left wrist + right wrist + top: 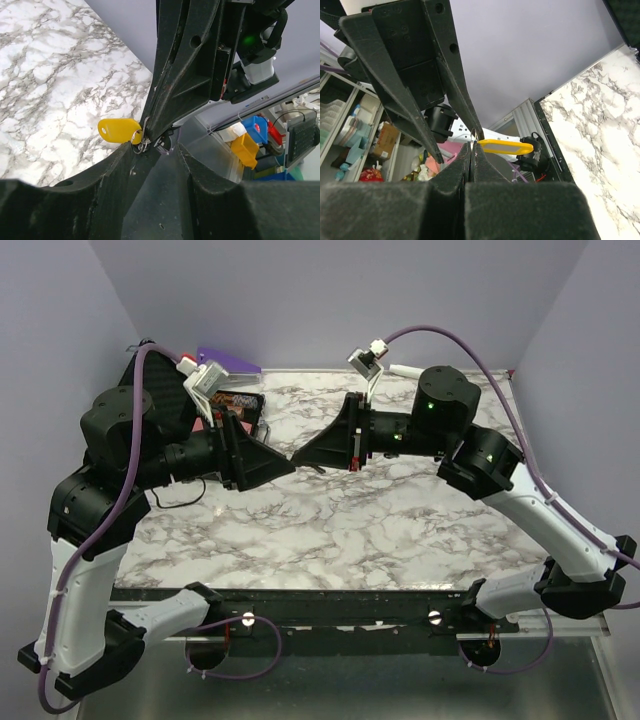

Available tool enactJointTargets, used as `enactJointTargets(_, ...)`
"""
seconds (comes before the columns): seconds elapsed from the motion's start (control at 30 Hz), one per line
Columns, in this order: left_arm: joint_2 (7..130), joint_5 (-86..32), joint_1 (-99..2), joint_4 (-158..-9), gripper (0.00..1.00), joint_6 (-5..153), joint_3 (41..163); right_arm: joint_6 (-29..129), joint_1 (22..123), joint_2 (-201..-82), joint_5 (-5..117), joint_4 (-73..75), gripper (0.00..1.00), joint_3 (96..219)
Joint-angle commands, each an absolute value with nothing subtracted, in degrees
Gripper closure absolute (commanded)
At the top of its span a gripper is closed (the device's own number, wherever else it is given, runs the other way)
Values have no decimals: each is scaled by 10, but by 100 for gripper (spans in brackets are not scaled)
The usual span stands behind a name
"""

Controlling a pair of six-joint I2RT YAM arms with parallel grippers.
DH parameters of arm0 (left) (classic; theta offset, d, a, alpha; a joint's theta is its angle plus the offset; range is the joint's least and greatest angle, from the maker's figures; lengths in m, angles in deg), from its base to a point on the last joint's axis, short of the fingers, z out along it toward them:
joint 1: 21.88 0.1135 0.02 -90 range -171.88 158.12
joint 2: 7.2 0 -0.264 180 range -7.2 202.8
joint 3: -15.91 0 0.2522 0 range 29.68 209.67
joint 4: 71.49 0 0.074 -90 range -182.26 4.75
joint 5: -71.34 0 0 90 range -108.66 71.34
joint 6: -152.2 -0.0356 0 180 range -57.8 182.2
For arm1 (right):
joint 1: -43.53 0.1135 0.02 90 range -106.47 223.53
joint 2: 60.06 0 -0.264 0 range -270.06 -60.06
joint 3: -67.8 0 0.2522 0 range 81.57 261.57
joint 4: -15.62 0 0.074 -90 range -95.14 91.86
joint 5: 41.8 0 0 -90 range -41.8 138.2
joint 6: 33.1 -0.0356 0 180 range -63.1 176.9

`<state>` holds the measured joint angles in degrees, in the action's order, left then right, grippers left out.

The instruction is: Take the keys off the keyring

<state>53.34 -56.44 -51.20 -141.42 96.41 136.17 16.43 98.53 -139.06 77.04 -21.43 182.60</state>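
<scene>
My two grippers meet tip to tip above the middle of the marble table [400,530]. My right gripper [472,145] is shut on the thin metal keyring [141,144]; its jaws are pressed flat together. The yellow flat key tag [119,131] hangs from the ring beside the tips and also shows in the right wrist view [502,146]. My left gripper [159,150] is open, with a clear gap between its fingers. Its left fingertip [131,154] sits right under the ring. In the top view the left gripper [288,466] and right gripper [300,458] almost touch.
A purple object [230,360] and a dark box [236,402] lie at the back left. A white cylinder [405,370] lies at the back edge. A black cable [175,502] loops on the table by the left arm. Walls close the back and sides.
</scene>
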Motion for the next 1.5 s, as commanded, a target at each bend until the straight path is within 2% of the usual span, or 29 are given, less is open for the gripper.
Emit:
enactJointTargets(0.0, 521, -582, -509, -1397, 57, 978, 1347, 166, 982, -1373, 779, -210, 99, 1810)
enactJointTargets(0.1, 518, -583, -509, -1391, 62, 983, 1339, 161, 983, -1369, 788, -202, 99, 1804)
enactJointTargets(0.23, 520, -581, -509, -1385, 62, 985, 1337, 159, 982, -1365, 803, -200, 99, 1800)
enactJointTargets(0.47, 545, -590, -502, -1435, 52, 945, 1385, 158, 983, -1363, 851, -195, 99, 1798)
enactJointTargets(0.7, 560, -651, -497, -1480, 51, 906, 1416, 171, 982, -1352, 884, -214, 99, 1802)
enactJointTargets(1.03, 532, -719, -496, -1436, 55, 923, 1348, 197, 982, -1353, 885, -263, 99, 1822)
enactJointTargets(1.47, 522, -732, -496, -1389, 61, 952, 1316, 199, 982, -1356, 907, -267, 99, 1826)
